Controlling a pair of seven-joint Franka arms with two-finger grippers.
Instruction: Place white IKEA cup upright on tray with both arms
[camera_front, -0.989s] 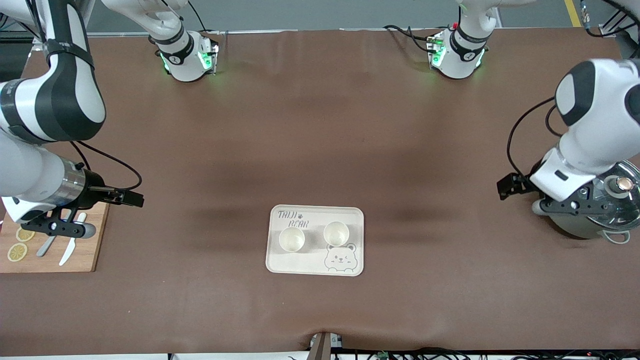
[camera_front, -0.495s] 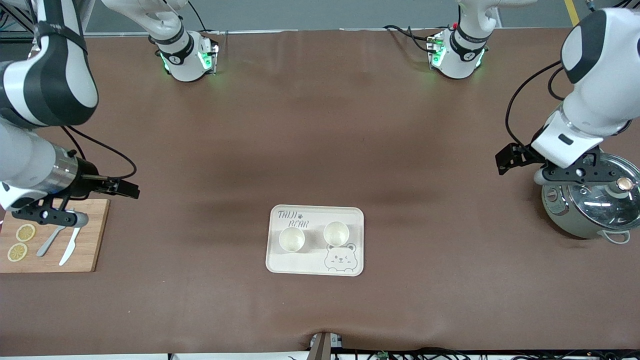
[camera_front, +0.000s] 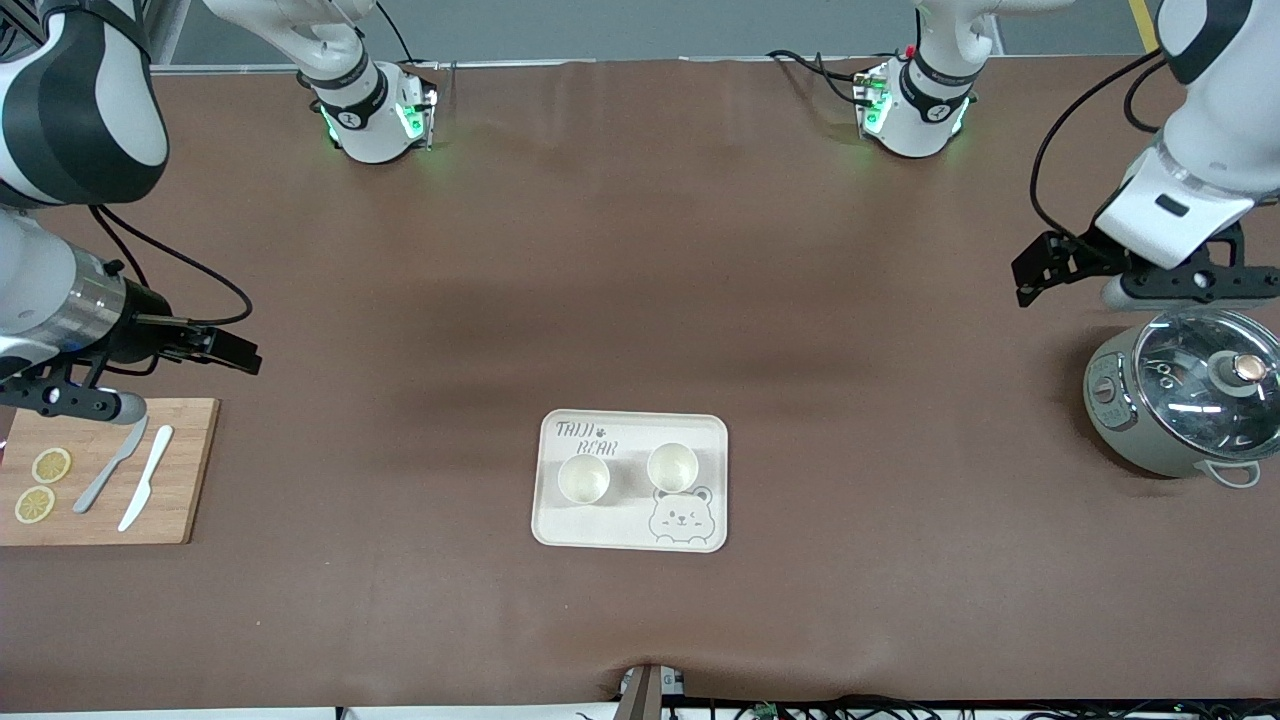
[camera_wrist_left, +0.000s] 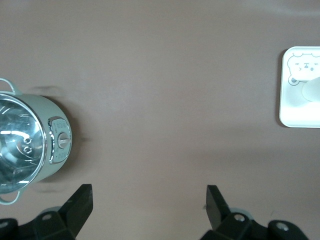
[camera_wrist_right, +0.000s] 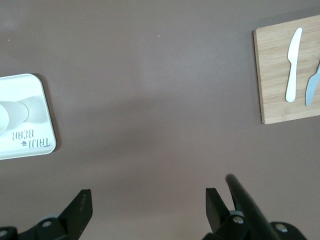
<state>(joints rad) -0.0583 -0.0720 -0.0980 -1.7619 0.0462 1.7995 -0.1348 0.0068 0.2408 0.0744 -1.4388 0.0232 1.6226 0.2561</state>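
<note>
Left gripper (camera_front: 1178, 287) up in the air at 3 o'clock of the front view, black fingers (camera_wrist_left: 80, 202) spread wide and holding nothing, over bare cloth just beside the pot (camera_front: 1180, 403). Right gripper (camera_front: 70, 400) at 9 o'clock, fingers (camera_wrist_right: 79, 210) likewise apart and empty, over bare cloth beside the wooden cutting board (camera_front: 175, 500). At 6 o'clock, nearer the front camera than both bases, the flat cream tray (camera_front: 700, 432) with rounded corners, grey "TAIJI BEAR" lettering and a cartoon bear face; on it, standing upright side by side, two small round white cups, one toward the right arm's end (camera_front: 583, 478) and one toward the left arm's end (camera_front: 671, 466). Matte brown cloth over the table (camera_front: 640, 250). Pale green round pot topped by a glass lid with a copper-toned knob. On the board's pale grain, a white knife (camera_front: 145, 491), a grey knife (camera_front: 110, 464) and two lemon slices (camera_front: 42, 485). Since a second ago, both grippers drawn back toward the bases, the left one off the pot lid, the right one off the knives; tray and cups unmoved.
</note>
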